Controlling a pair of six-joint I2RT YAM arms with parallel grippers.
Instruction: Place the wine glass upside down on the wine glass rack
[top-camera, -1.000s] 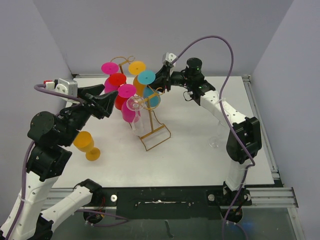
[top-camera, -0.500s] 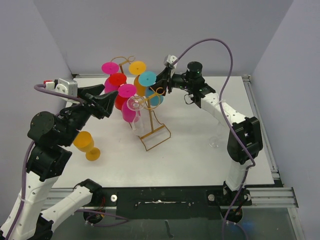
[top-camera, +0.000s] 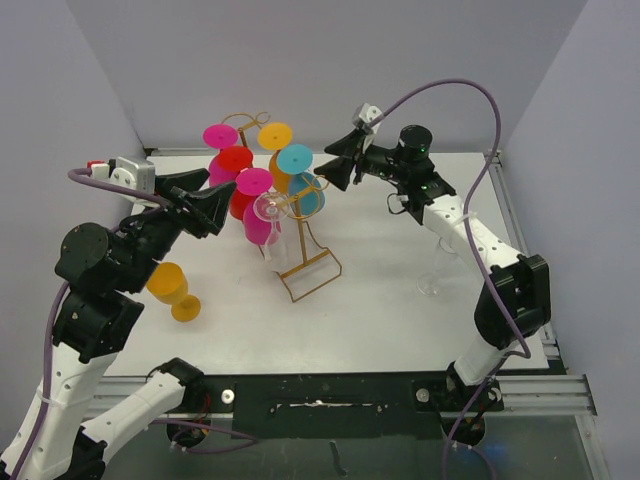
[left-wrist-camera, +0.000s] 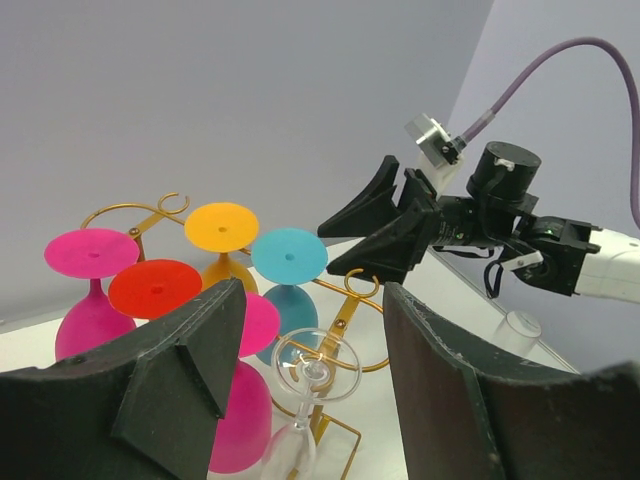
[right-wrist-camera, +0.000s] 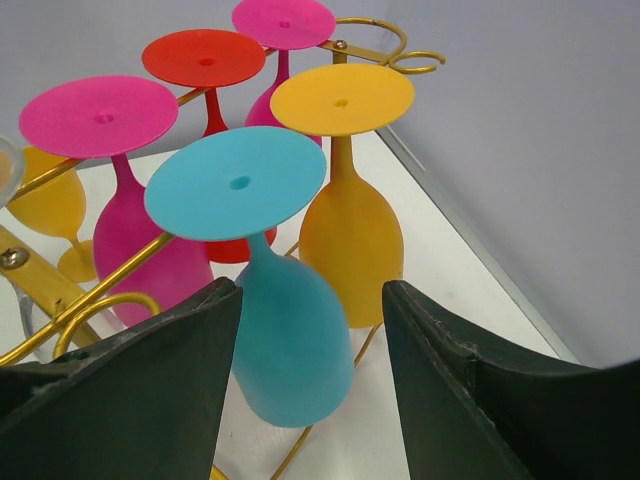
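Note:
The gold wire wine glass rack (top-camera: 303, 262) stands mid-table with several glasses hanging upside down on it. Among them are a teal glass (top-camera: 301, 180), an orange one (top-camera: 274, 150) and a clear one (top-camera: 270, 222). My right gripper (top-camera: 325, 162) is open and empty, just right of the teal glass and apart from it. In the right wrist view the teal glass (right-wrist-camera: 290, 340) hangs in front of the open right gripper (right-wrist-camera: 312, 290). My left gripper (top-camera: 215, 195) is open and empty, left of the rack. In the left wrist view the left gripper (left-wrist-camera: 315, 300) faces the clear glass (left-wrist-camera: 318, 365).
A loose orange glass (top-camera: 172, 290) sits on the table under the left arm. A clear glass (top-camera: 430, 283) stands on the table at the right, below the right arm. Grey walls close the back and sides.
My right gripper has drawn back to the right and slightly up, away from the teal glass on the rack. The left arm has not moved.

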